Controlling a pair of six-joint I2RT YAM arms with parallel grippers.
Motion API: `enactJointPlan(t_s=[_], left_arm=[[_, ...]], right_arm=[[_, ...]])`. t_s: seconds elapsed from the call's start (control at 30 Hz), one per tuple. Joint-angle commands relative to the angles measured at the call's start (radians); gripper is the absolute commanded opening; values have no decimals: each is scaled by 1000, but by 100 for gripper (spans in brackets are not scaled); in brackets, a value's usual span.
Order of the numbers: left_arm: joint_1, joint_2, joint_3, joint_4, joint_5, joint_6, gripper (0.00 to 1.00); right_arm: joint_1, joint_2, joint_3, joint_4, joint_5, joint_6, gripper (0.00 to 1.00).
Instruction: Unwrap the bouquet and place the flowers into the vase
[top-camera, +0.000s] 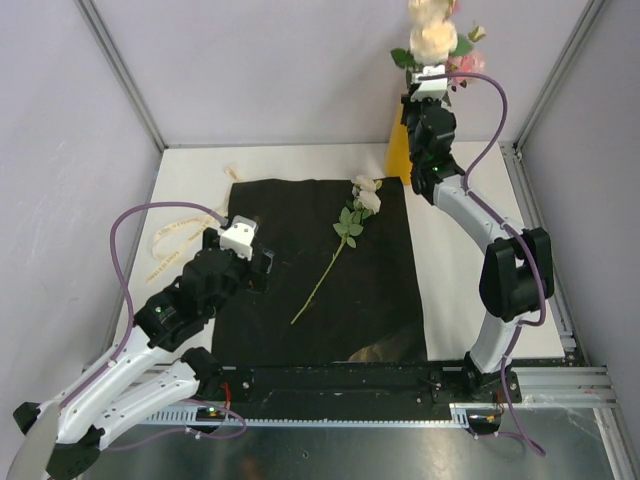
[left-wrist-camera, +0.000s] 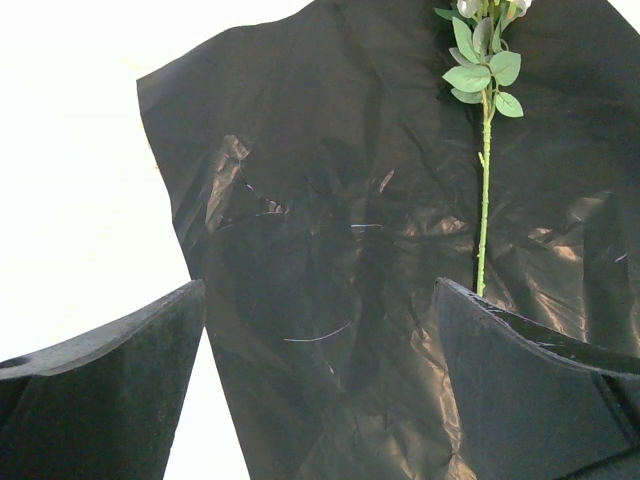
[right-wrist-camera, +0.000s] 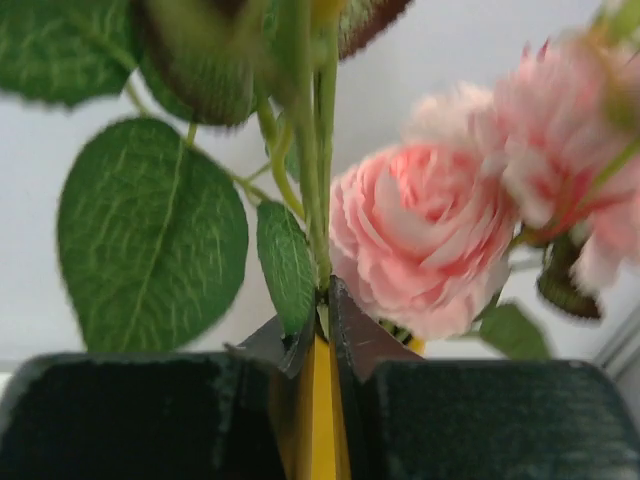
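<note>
Starting at the near left: holding the left gripper (left-wrist-camera: 318, 290) spread wide and empty, hovering over the left part of the black wrapping sheet (top-camera: 290, 240). Seeing one cream ribbon (top-camera: 165, 235) lying loose on the white worktop (top-camera: 300, 160) by its left edge, just off the sheet. Counting one sheet, lying opened and flat across the worktop's middle and reaching to the near edge. Counting one lone rose stem (top-camera: 345, 235) lying slantwise on that sheet, cream blooms pointing toward the far edge, cut end lying near the left gripper. Farther right: finding one mustard-yellow vase (top-camera: 398, 150) standing upright by the far right corner, partly hidden behind the right arm. Pinching the rest of the flowers (top-camera: 435, 35) by their green stems with the right gripper (right-wrist-camera: 322, 295), clenched tight, directly above the vase. Showing pink and cream blooms with green leaves, too blurred and overlapping for counting. Not telling whether any stem ends are reaching inside the vase.
</note>
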Motion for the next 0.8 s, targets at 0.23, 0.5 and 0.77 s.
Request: enactJointPlan(t_s=[0.23, 0.5, 0.77], left_arm=[[0, -5, -2, 22, 7, 16, 100], [1, 1, -2, 22, 20, 18, 100], [1, -3, -2, 24, 9, 21, 100]], right_arm=[[42, -185, -110, -278, 45, 197, 48], [91, -341, -197, -580, 67, 414, 70], [123, -475, -343, -766, -115, 775, 68]])
